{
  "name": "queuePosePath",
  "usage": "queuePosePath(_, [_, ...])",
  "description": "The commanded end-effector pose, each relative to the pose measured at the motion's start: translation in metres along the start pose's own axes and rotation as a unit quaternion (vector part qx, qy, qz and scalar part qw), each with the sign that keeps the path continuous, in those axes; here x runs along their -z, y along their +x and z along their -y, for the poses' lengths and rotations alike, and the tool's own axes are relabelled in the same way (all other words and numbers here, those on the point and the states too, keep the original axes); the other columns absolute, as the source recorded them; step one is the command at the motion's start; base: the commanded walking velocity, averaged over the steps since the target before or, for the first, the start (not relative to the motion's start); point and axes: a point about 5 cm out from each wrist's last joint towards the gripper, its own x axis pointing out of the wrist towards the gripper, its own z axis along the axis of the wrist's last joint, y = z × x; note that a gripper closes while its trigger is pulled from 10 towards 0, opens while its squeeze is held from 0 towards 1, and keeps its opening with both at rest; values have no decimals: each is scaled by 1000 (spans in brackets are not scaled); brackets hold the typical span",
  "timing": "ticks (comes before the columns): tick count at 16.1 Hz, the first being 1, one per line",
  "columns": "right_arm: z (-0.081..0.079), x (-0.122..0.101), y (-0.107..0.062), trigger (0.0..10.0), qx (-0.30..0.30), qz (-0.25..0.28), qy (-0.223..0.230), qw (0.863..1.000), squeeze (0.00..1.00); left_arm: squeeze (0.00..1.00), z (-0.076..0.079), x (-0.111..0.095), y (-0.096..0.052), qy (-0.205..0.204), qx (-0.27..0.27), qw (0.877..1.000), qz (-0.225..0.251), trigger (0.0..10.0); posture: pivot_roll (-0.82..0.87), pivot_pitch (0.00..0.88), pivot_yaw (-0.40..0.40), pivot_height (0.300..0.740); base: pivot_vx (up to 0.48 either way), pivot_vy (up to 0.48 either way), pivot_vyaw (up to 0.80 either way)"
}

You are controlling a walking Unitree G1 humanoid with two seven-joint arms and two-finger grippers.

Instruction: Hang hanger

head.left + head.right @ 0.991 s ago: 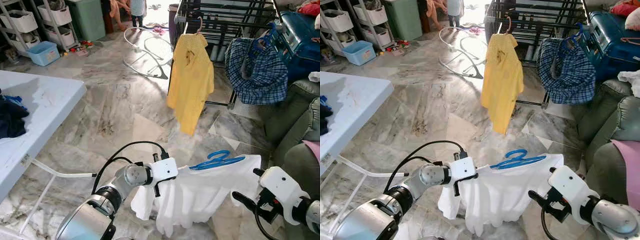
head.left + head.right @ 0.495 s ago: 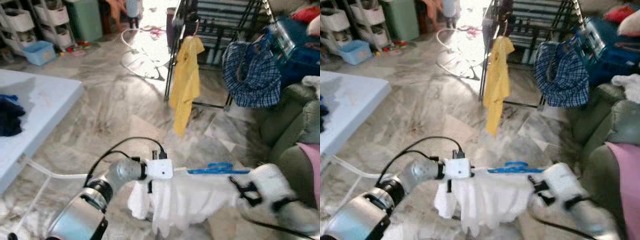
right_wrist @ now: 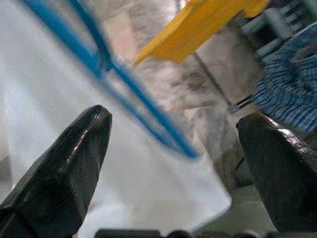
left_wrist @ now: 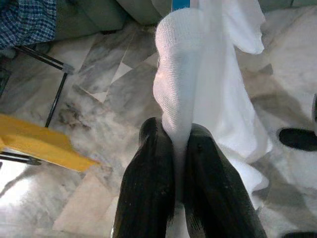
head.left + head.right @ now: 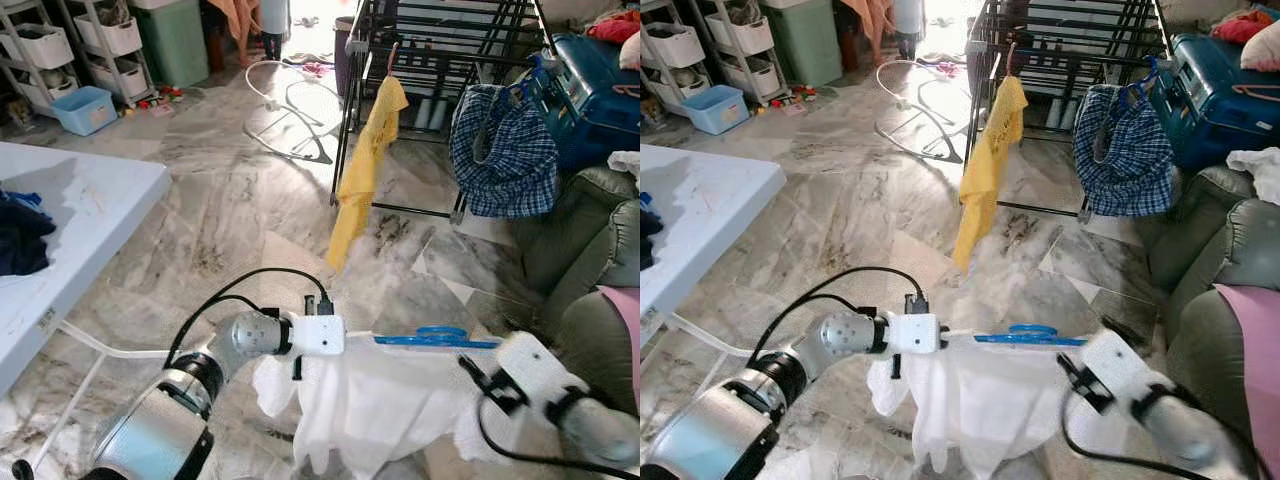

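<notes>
The left gripper [image 4: 174, 148] pinches a fold of the white shirt [image 5: 390, 400], which hangs on the blue hanger [image 5: 435, 339] low over the floor, well short of the drying rack [image 5: 440, 40]. The right gripper [image 3: 173, 148] is spread wide beside the hanger, holding nothing. With only cloth gripped, the hanger could likely slide out or the shirt slip off on the way to the rack. The shirt's hem could drag. By the shelves, a blue bin [image 5: 83, 106] sits on the floor; its contents cannot be made out.
</notes>
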Motion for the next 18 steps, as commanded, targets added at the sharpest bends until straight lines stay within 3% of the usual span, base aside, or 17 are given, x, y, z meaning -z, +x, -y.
queuePosePath(1, [-2, 4, -6, 10000, -44, -5, -4, 999, 1000, 0, -15, -12, -1, 36, -13, 999, 15, 0, -31, 39, -21, 740, 0, 0, 0])
queuePosePath(3, [0, 12, -12, 10000, -96, -25, -20, 995, 1000, 0, -18, -15, -1, 50, -14, 999, 16, 0, -31, 39, -22, 740, 0, 0, 0])
queuePosePath(4, [5, 9, -11, 10000, -106, -21, -31, 994, 522, 0, -18, -17, -1, 62, -9, 998, 23, 0, -31, 40, -23, 740, 0, 0, 0])
queuePosePath(5, [10, 7, -10, 10000, -112, -19, -45, 993, 361, 0, -18, -19, 0, 71, -4, 997, 27, 0, -31, 40, -23, 740, 0, 0, 0])
queuePosePath(6, [12, 5, -8, 10000, -117, -20, -59, 991, 0, 0, -18, -20, 0, 75, -1, 997, 29, 0, -28, 41, -23, 740, 0, 0, 0])
queuePosePath(11, [15, -13, 7, 10000, -135, 12, -73, 988, 0, 0, -6, -14, 1, 85, 23, 996, 20, 0, -18, 43, -25, 740, 0, 0, 0])
queuePosePath(12, [13, -11, 9, 0, -143, 14, -59, 988, 0, 0, -6, -14, 1, 83, 23, 996, 24, 0, -17, 44, -25, 740, 0, 0, 0])
queuePosePath(13, [12, -10, 11, 0, -147, 15, -48, 988, 0, 0, -6, -15, 1, 84, 23, 996, 26, 0, -17, 45, -25, 740, 0, 0, 0])
queuePosePath(14, [7, -5, 19, 0, -171, 12, -10, 985, 0, 0, -7, -18, 2, 89, 24, 995, 31, 0, -20, 48, -21, 740, 0, 0, 0])
queuePosePath(18, [10, 0, 31, 0, -200, -7, 4, 980, 0, 0, -8, -21, 4, 98, 27, 994, 33, 0, -21, 49, -20, 740, 0, 0, 0])
